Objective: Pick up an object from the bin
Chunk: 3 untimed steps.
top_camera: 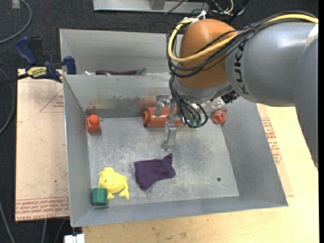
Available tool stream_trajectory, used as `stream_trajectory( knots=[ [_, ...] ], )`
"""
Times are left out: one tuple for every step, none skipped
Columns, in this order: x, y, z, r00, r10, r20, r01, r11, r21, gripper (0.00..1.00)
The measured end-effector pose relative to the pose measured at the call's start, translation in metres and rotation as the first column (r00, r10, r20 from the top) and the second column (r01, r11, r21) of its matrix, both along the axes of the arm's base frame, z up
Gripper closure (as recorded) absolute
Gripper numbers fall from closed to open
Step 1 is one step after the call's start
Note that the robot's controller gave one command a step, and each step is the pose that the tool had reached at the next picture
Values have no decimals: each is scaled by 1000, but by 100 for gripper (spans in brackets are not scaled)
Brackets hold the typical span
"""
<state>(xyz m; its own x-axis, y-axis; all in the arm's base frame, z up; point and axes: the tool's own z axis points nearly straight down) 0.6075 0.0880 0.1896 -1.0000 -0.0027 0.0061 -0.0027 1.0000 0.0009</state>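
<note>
Orange wrist cover (205,52) hides much of the end effector (168,142) just beside a purple cloth (154,172); grip state unreadable.

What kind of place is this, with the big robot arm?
Probably a robotics lab: a KUKA arm reaches into a grey metal bin holding a yellow toy and purple cloth, with cables on the dark floor.

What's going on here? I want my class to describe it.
A KUKA robot arm reaches into the grey metal bin from the right. Its gripper hangs over an orange plastic piece near the back wall, just behind a crumpled purple cloth. A yellow soft toy and a green block lie in the front left corner. Nothing looks picked up yet.
</note>
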Motion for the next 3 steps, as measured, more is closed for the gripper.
stream_trajectory(
  knots=[
    [1,0,5,1000,-1,8,1,1000,1,0],
    [-25,-16,-35,999,49,13,-49,999,1,0],
    [-77,-30,-77,996,89,9,-89,996,0,0]
  ],
)
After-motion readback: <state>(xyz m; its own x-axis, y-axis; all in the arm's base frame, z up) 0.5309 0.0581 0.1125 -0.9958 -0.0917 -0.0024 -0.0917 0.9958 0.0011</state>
